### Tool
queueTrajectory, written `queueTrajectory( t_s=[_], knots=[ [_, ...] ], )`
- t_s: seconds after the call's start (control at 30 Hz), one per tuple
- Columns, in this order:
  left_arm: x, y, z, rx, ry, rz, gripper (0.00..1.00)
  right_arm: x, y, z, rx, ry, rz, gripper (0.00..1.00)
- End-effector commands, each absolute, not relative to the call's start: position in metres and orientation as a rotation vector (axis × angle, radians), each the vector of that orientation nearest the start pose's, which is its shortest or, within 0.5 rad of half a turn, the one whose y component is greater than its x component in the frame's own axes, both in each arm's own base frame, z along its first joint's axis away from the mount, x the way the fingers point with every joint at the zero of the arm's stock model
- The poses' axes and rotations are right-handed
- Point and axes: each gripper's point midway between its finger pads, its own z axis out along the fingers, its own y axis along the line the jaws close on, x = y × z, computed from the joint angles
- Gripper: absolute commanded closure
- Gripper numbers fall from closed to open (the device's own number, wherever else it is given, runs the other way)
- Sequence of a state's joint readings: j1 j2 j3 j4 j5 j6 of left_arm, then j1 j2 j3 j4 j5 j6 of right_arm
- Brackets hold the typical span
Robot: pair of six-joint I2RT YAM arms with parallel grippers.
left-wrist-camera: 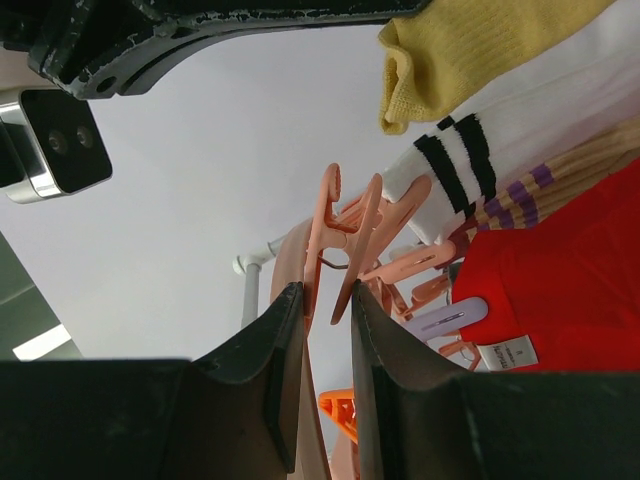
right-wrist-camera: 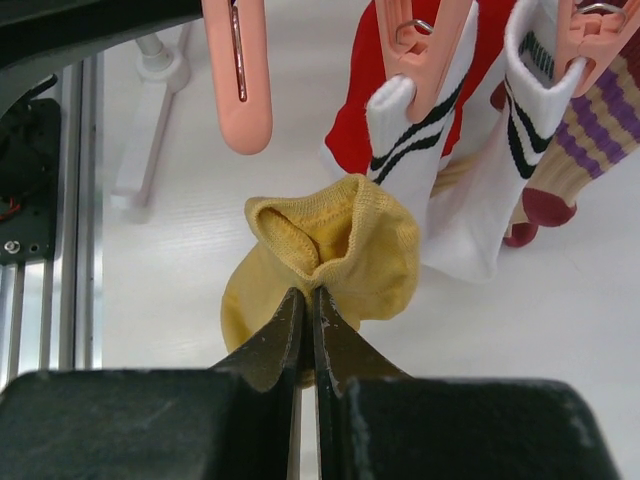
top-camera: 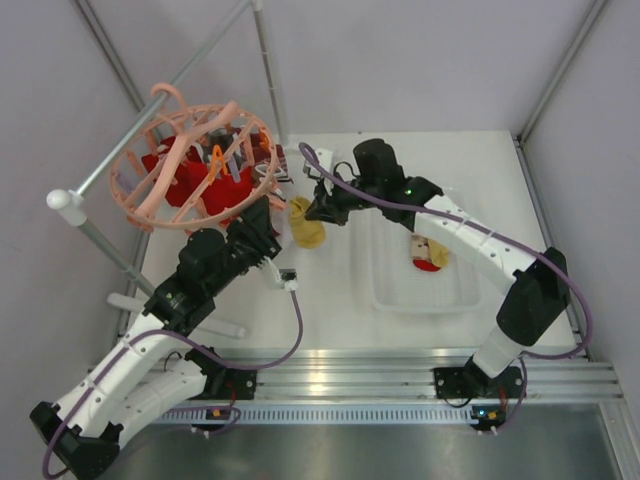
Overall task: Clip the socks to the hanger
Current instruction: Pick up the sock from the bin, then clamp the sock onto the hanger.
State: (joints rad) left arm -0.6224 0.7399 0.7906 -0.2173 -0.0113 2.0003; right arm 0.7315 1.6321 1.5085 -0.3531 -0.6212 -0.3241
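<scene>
The peach-pink hanger hangs from the rail at the back left, with red socks and white black-striped socks clipped on it. My left gripper is shut on the handles of one hanger clip, whose far ends stand apart. Just right of the hanger, my right gripper is shut on the cuff of a mustard yellow sock. That sock hangs below the gripper and shows at the upper right of the left wrist view. An empty clip dangles above the sock.
A clear plastic tray at the right holds a red and yellow sock. The grey metal rail and its stand run along the left. A beige and purple striped sock hangs clipped on the hanger.
</scene>
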Motion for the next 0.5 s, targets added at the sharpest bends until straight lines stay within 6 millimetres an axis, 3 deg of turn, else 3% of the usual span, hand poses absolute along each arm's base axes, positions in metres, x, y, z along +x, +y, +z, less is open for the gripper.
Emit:
queueTrajectory(
  t_s=[0.0,0.47],
  knots=[
    [0.277,-0.162,0.340,1.793,0.391,1.003,1.00,0.287,0.391,0.291,-1.388,1.487,0.862,1.00],
    [0.275,-0.168,0.331,1.848,0.305,1.032,1.00,0.286,0.394,0.280,-1.468,1.562,0.812,1.00]
  ],
)
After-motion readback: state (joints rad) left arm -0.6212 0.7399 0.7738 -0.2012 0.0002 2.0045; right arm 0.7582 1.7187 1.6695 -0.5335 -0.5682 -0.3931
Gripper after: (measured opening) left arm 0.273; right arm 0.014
